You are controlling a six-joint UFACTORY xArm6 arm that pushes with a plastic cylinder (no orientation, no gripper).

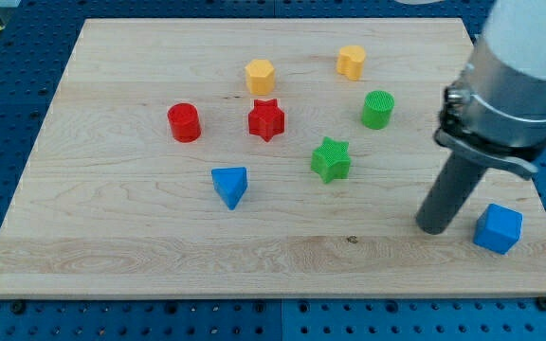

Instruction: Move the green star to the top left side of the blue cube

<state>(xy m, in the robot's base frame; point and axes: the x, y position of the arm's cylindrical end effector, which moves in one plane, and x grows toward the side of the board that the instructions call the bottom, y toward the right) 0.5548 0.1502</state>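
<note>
green star (331, 159) mid-board, right of centre, well apart from blue cube (498, 228) near the view's bottom-right corner | my tip (433, 227) bare rod holding nothing, just left of cube, star up-left of it | judgement: star must travel right | no readable writing

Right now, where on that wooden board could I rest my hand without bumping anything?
Along the view's bottom, below the blue triangle, and at the view's left beside the red cylinder. It is crowded around the green star, and my tip stands beside the blue cube.
</note>
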